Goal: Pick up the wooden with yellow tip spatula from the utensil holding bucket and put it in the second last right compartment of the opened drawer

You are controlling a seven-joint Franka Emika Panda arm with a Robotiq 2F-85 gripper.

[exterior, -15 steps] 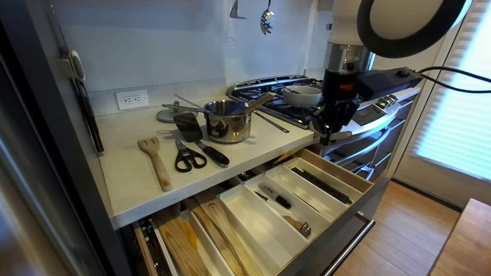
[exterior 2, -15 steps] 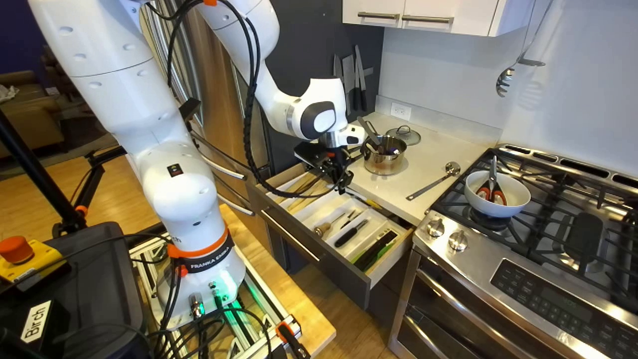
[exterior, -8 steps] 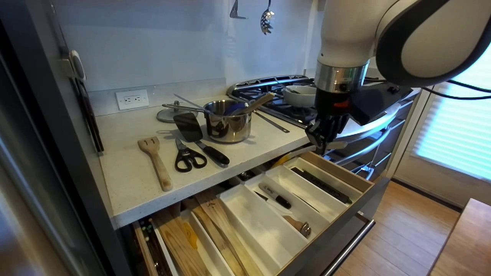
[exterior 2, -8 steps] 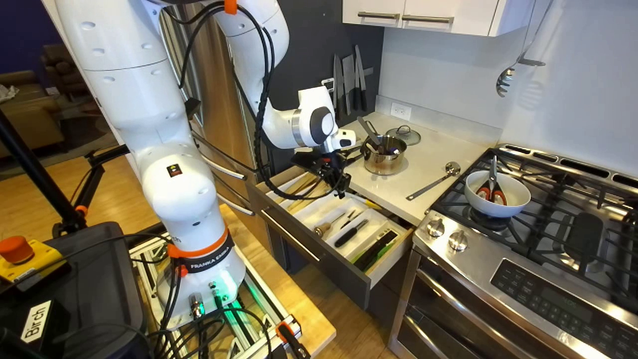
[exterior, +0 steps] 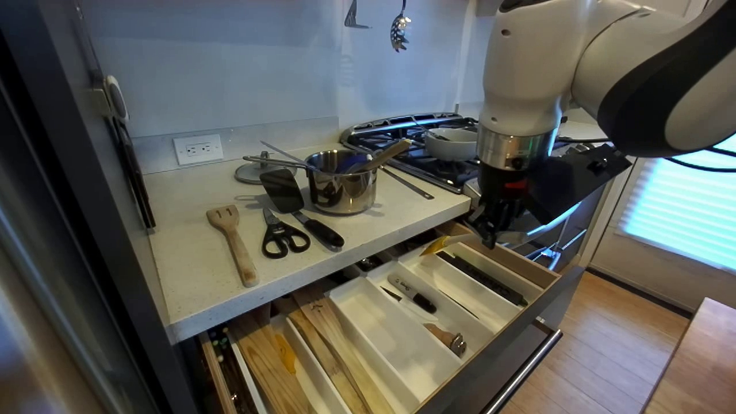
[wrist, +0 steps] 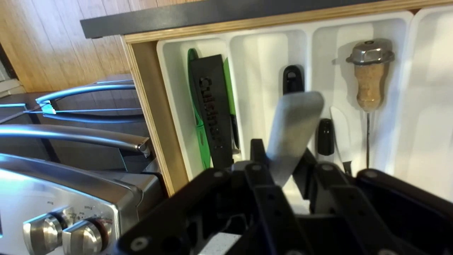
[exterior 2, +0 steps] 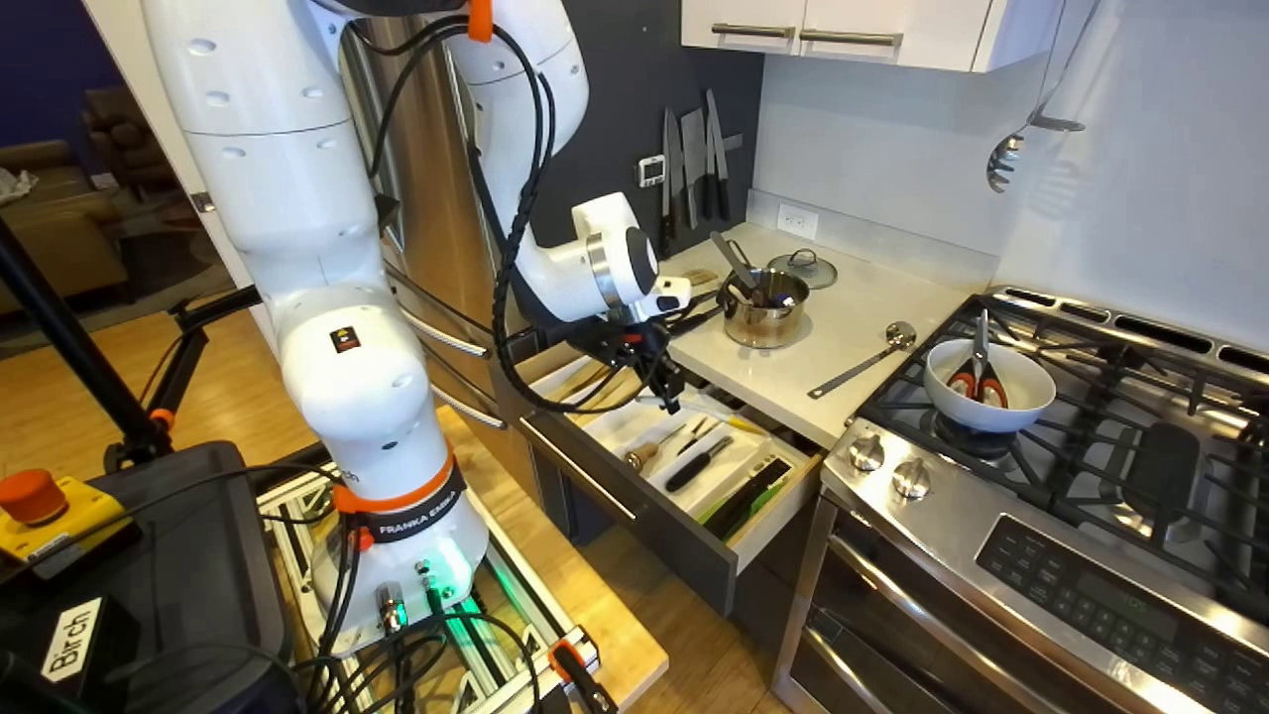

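In an exterior view, the gripper holds the yellow-tipped spatula above the pulled-out drawer, tip toward the drawer's back. On the counter, a steel saucepan bears other utensils, so it probably serves as the bucket; the pick looks done.

In an exterior view, a black handle lies one compartment in from the end nearest the stove. That compartment seems the one meant, which would explain why the spatula's tip reaches that way.

In the wrist view, the fingers pinch the spatula's pale shaft, closed down to its thickness. Its butt juts over the second compartment from the stove side, slanting against the dividers; it likely needs turning lengthwise before release.
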